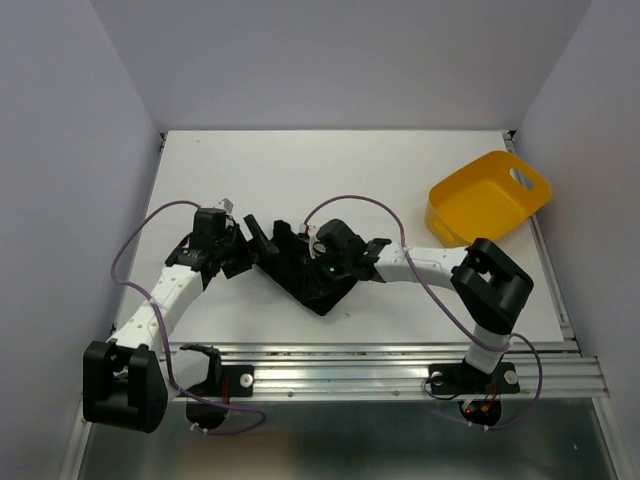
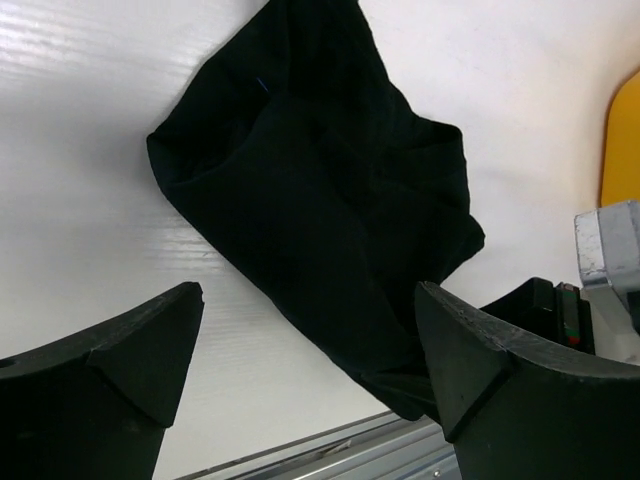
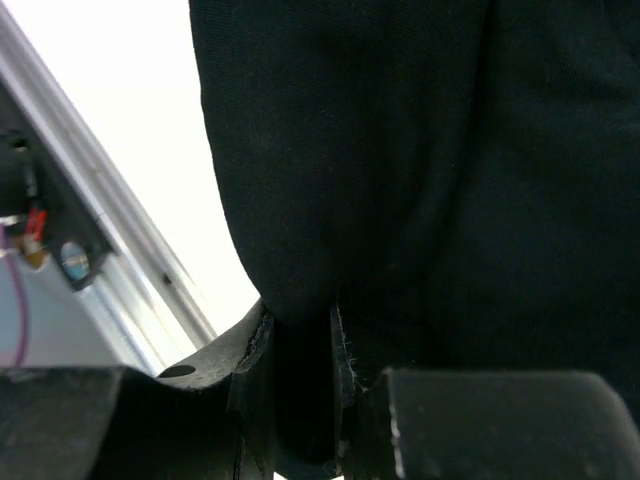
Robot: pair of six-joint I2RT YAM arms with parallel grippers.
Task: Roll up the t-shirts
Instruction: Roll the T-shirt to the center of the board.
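One black t-shirt (image 1: 305, 278) lies bunched in a loose folded heap on the white table (image 1: 350, 170), near the front middle. My right gripper (image 1: 318, 266) is over the heap and shut on a fold of the cloth; in the right wrist view the t-shirt (image 3: 420, 160) fills the frame and the gripper (image 3: 300, 385) pinches it. My left gripper (image 1: 251, 249) is wide open at the heap's left edge. In the left wrist view the t-shirt (image 2: 320, 190) lies ahead of the open gripper (image 2: 310, 345), its lower corner near the right finger (image 2: 480, 365).
A yellow plastic tub (image 1: 488, 198) stands at the back right, its edge also in the left wrist view (image 2: 625, 140). The metal rail (image 1: 400, 365) runs along the table's front edge, close to the heap. The right arm's white link (image 1: 425, 265) lies across the table.
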